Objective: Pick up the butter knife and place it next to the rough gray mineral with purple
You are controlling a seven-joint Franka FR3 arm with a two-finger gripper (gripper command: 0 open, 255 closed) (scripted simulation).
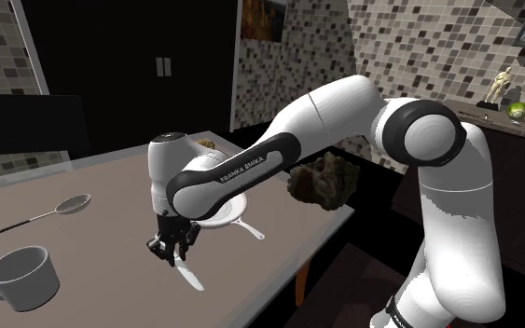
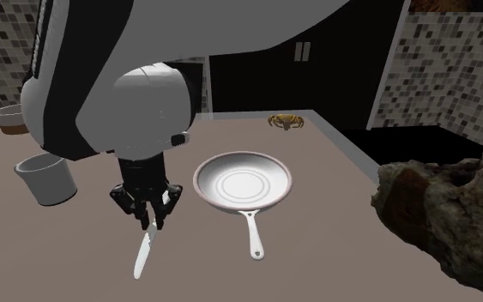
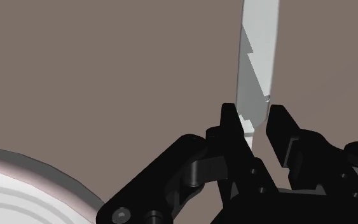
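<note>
Wrist view: hand point(image 3: 255, 119) is pinching the butter knife point(image 3: 258, 51) narrowly at one end; bare worktop point(image 3: 107, 76) is surrounding the blade.

White links point(image 1: 344, 107), black gripper point(image 3: 255, 114), lettering point(image 1: 248, 168) perhaps FRANKA

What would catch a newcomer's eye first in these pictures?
The big white arm arches over the brown table, its black gripper down at one end of a white knife. Beside the knife sits a white pan, and a dark rough rock looms near the table's edge, at the second exterior view's right.
</note>
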